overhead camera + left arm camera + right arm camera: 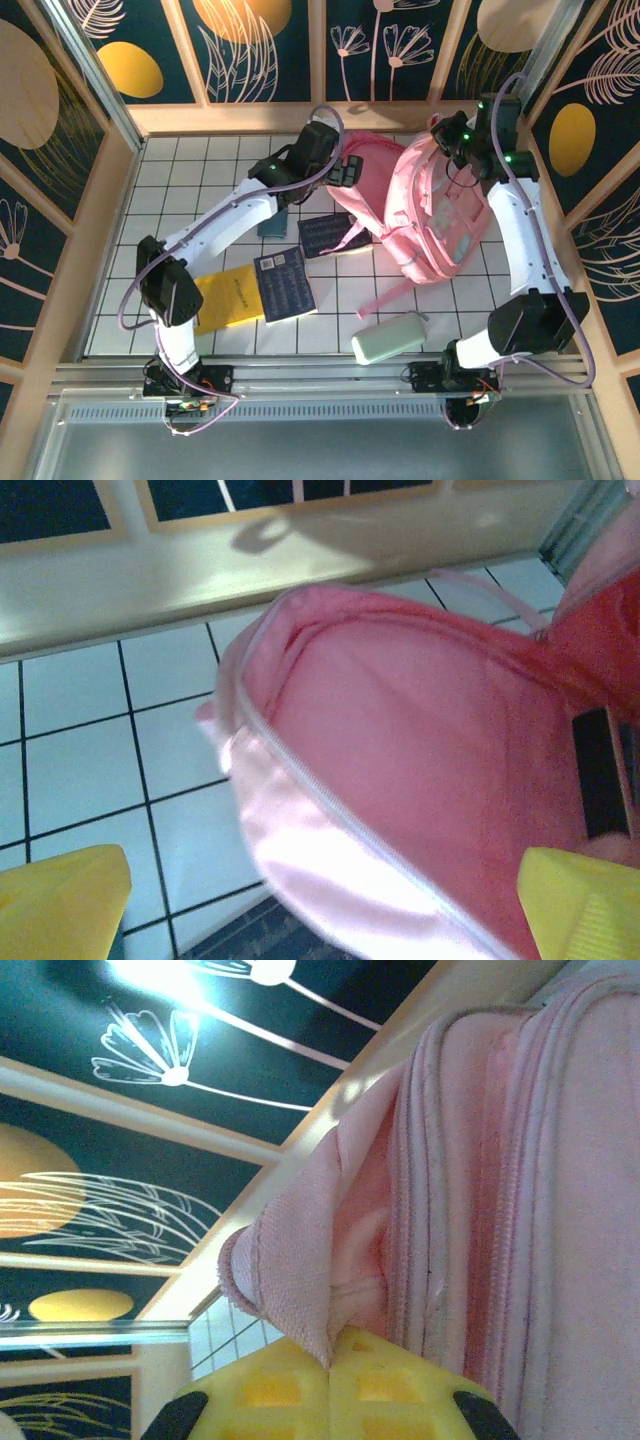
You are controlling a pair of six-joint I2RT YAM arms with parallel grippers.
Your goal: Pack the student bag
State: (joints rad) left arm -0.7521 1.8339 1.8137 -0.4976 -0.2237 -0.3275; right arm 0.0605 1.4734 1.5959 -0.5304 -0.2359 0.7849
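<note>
r gripper (330,1360) pinching woven student bag (540,1210), prob. its loop, l gripper (320,900) spread

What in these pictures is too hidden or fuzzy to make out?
Top view: a teal item lies partly under the left arm; unidentifiable.
Top view: print on the dark blue booklets is too small to read.
Left wrist view: a dark patch inside the student bag is blurred and cut by the right edge.
Right wrist view: the right gripper pinches bag fabric so close up that which part is unclear.
</note>
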